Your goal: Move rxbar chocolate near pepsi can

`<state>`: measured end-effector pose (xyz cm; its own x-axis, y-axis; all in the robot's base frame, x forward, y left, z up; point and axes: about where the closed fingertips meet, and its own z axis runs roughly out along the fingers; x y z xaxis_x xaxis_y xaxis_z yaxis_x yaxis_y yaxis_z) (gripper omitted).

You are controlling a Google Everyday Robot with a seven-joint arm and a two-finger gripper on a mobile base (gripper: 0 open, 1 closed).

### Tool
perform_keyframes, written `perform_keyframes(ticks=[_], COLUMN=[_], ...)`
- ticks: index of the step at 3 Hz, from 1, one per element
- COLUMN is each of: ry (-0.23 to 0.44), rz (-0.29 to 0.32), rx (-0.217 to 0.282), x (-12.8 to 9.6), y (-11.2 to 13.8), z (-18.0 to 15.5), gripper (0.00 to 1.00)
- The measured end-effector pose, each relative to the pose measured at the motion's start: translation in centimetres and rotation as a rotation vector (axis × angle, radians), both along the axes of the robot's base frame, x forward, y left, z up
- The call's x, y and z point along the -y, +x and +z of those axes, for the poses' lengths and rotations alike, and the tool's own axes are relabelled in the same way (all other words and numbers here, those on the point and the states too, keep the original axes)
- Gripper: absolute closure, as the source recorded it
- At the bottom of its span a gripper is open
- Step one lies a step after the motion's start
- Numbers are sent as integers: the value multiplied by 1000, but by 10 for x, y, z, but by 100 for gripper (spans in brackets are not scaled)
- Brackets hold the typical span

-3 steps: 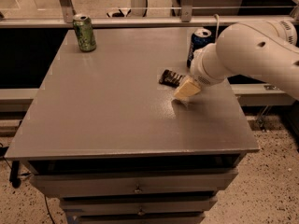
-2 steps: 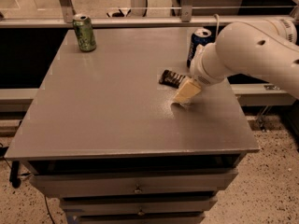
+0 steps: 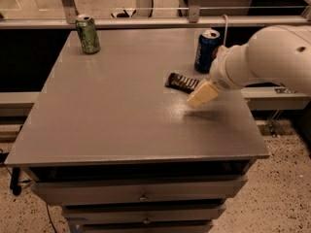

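Note:
The rxbar chocolate [image 3: 182,82], a flat dark bar with pale lettering, lies flat on the grey table [image 3: 116,106] toward the right side. The pepsi can [image 3: 207,51], dark blue with a silver top, stands upright just behind and to the right of the bar, a short gap apart. My gripper [image 3: 201,94] hangs from the white arm [image 3: 265,57] just in front of and to the right of the bar, a little above the table. It holds nothing that I can see.
A green can [image 3: 88,34] stands upright at the table's far left corner. A metal rail [image 3: 146,21] runs along the back edge. Drawers [image 3: 141,195] sit below the front edge. The table's right edge lies under the arm.
The gripper and arm have shifted only slightly; the bar and both cans rest where they were.

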<state>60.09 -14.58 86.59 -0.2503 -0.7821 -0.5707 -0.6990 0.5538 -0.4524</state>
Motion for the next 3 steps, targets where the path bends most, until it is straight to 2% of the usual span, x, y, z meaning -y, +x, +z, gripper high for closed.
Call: perform_keyframes(ticks=[1,2,3], ry=[137,225,321], rz=[-113,-182,-211], rx=[79,139,184], x=[29,50,66], y=[-20,-33,-37], z=[28,46,53], gripper=[0,0,0])
